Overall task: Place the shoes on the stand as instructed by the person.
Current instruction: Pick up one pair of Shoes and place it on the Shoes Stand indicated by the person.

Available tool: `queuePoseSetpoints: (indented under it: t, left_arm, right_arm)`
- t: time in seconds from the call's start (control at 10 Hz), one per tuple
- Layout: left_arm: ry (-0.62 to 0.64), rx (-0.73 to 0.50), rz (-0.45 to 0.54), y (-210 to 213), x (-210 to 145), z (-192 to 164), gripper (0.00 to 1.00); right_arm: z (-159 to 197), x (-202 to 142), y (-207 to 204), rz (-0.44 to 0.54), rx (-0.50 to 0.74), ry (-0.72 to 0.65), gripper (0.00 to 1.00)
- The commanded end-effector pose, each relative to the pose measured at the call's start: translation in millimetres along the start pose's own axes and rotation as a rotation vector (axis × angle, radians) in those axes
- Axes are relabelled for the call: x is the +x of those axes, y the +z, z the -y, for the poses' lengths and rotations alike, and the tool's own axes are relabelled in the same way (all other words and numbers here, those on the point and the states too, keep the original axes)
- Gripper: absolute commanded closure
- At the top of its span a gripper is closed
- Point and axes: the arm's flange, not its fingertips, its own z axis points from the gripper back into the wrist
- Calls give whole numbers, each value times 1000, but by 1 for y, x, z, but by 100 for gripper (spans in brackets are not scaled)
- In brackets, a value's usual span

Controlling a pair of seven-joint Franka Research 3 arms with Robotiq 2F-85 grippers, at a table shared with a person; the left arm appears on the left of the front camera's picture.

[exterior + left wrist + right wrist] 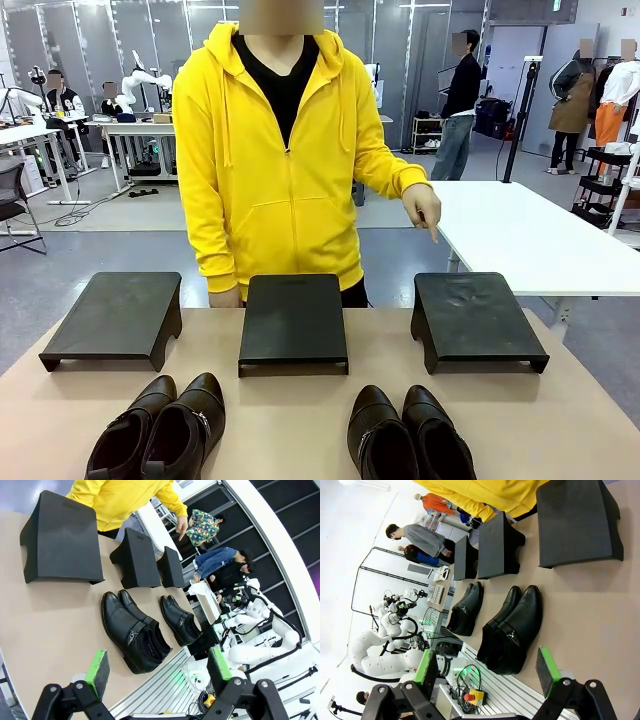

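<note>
Two pairs of glossy black shoes lie near the table's front edge: a left pair (160,432) and a right pair (408,438). Behind them stand three black stands, left (115,318), middle (293,322) and right (475,318). The person (275,160) in a yellow hoodie points one hand (425,212) down toward the right stand. My left gripper (159,665) is held open, high and short of the left pair (132,632). My right gripper (486,668) is open, high and short of the right pair (512,630). Nothing is between either gripper's fingers.
A white table (530,235) stands behind the person at the right. The bare tan tabletop (300,400) runs between the shoes and the stands. Other people and workbenches are far off in the room.
</note>
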Motion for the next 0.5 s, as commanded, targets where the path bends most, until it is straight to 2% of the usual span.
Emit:
queuePoseSetpoints:
  t: [0.0, 0.4]
  left_arm:
    - [0, -1, 2, 1, 0, 0, 0]
    - [0, -1, 2, 1, 0, 0, 0]
  right_arm:
    - [-2, 1, 1, 4, 12, -4, 0]
    - [-2, 1, 1, 4, 12, -4, 0]
